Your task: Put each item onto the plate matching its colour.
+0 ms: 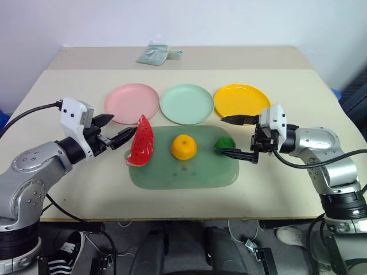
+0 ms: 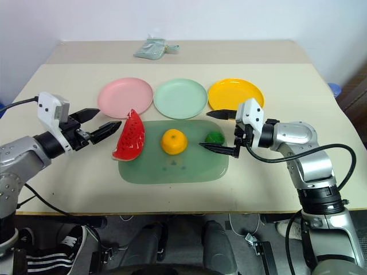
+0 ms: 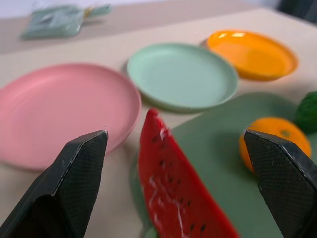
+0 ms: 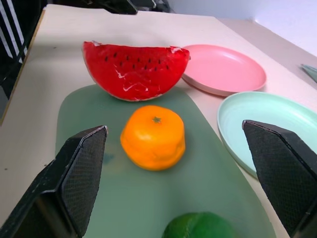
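Three toy foods rest on a green mat (image 1: 183,172): a red watermelon wedge (image 1: 141,142) at its left end, a round orange (image 1: 184,146) in the middle, a bumpy dark-green ball (image 1: 225,142) at its right end. Behind the mat lie a pink plate (image 1: 132,102), a pale green plate (image 1: 186,103) and an orange plate (image 1: 241,100). My left gripper (image 1: 117,129) stands open just left of the wedge, fingers pointing at it. My right gripper (image 1: 234,136) is open, with its fingers either side of the green ball and apart from it.
A folded pale-green cloth (image 1: 153,54) lies at the back of the table (image 1: 80,183). A black cable (image 1: 26,114) runs from my left wrist toward the table's left edge.
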You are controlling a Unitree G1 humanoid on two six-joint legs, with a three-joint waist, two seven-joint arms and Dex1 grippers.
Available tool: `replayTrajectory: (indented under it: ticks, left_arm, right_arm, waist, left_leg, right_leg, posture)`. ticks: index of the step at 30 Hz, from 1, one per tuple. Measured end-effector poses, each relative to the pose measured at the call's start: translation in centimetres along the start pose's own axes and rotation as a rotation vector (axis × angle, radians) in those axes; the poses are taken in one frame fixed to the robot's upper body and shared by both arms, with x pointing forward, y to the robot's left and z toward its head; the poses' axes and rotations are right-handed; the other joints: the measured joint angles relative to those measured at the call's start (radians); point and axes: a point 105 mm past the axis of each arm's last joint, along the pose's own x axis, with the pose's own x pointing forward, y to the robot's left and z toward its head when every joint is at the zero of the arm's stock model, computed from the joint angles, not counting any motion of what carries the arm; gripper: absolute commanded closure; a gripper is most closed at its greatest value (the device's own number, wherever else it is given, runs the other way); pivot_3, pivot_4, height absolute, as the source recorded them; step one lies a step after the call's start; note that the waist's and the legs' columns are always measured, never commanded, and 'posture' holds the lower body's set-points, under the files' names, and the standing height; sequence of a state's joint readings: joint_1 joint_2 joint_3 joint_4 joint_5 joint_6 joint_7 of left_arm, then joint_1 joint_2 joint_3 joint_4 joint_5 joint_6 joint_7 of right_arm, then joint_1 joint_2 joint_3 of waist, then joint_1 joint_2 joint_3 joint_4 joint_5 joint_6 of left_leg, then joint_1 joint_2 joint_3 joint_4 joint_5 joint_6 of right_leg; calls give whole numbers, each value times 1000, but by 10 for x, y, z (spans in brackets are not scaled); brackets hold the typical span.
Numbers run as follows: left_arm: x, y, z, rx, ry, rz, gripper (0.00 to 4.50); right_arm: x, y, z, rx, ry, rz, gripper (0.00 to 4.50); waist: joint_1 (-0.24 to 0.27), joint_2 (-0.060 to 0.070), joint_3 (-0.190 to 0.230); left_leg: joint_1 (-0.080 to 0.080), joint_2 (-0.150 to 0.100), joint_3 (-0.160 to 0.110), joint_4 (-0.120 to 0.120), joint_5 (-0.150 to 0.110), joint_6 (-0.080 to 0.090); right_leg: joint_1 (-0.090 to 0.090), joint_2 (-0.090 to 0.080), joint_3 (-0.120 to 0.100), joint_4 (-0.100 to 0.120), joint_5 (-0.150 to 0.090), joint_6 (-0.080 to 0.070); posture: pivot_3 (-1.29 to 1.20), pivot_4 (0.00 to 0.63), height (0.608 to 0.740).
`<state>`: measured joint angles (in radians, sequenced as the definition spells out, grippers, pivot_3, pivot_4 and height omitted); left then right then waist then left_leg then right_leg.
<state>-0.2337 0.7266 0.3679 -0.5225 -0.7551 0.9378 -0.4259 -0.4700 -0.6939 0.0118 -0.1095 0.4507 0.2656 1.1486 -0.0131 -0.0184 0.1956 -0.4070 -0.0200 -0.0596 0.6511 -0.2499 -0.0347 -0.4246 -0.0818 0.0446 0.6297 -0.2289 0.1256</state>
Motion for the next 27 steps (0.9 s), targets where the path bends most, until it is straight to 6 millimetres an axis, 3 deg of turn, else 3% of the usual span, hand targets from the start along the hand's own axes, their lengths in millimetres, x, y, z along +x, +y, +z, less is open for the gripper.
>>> replayTrajectory:
  ticks: [6,17,23,27]
  left_arm:
    - [3,1,-13,8,73,158,0]
    - [30,-17,-30,-119,102,171,0]
    - [40,-25,-42,-107,177,151,0]
    - [44,-29,-43,-118,194,138,1334]
  right_arm:
    - [6,3,4,-12,-18,36,34]
    - [16,10,27,-71,-83,63,34]
    - [14,12,20,-46,-76,39,34]
    - [14,12,21,-48,-77,27,0]
  waist:
    - [0,0,0]
    - [2,0,0]
    - [1,0,0]
    - [1,0,0]
  left_leg:
    - [0,0,0,0,0,0]
    - [0,0,0,0,0,0]
    - [0,0,0,0,0,0]
    - [0,0,0,0,0,0]
  right_leg:
    - [0,0,0,0,0,0]
    - [0,0,0,0,0,0]
    - [0,0,0,0,0,0]
    - [0,0,0,0,0,0]
  posture:
    - [0,150,738]
    - [0,150,738]
    - [0,150,738]
    - [0,150,738]
